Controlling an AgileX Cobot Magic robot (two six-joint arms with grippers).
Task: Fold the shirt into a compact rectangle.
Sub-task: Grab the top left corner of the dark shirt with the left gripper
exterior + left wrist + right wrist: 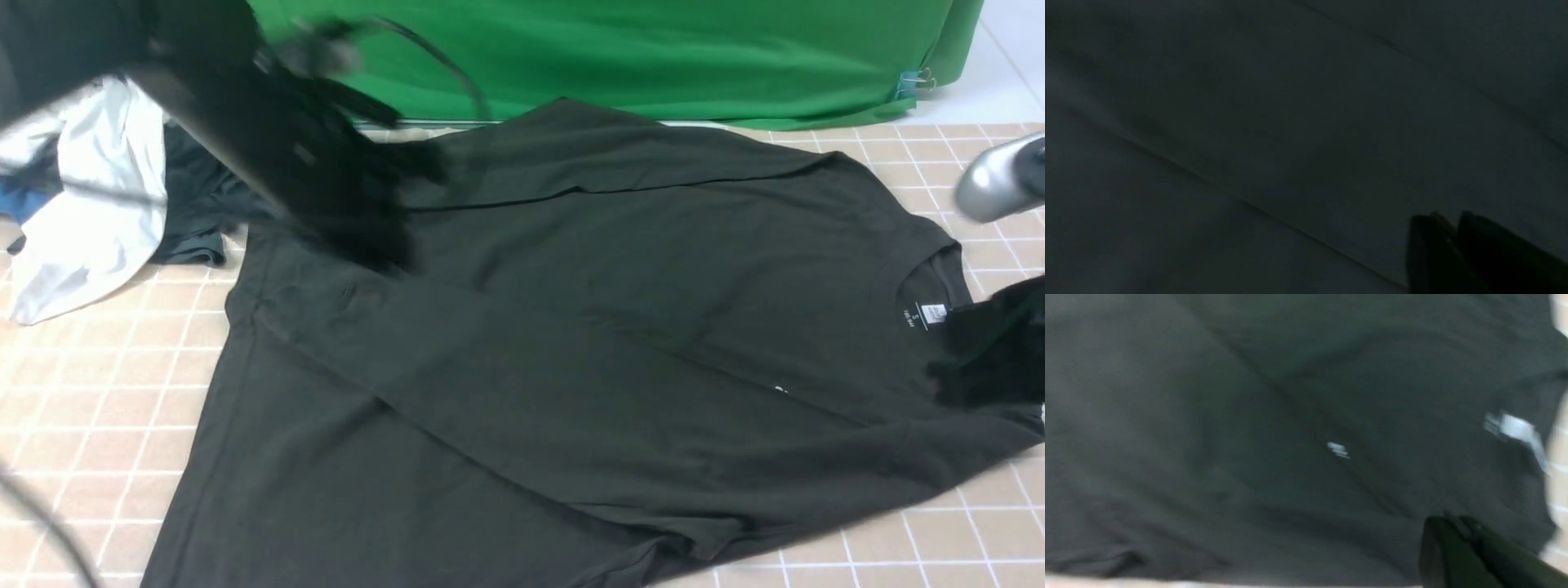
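Observation:
The black shirt (571,327) lies spread over the tiled table, its collar to the right with the white neck label (933,314) showing. A sleeve is folded across the body, and a bit of white print (780,389) peeks out beside it. My left gripper (384,237) is blurred over the shirt's far left part. In the left wrist view its fingers (1447,218) are together above dark cloth (1249,122) with nothing between them. My right gripper (971,367) hovers by the collar. It (1453,520) is shut and empty over the shirt (1208,416), near the label (1515,428) and print (1338,450).
A white garment (90,212) and a smaller dark grey garment (192,220) are heaped at the far left. A green cloth (653,49) hangs along the back. Bare tiles (82,392) show at the near left and the right edge.

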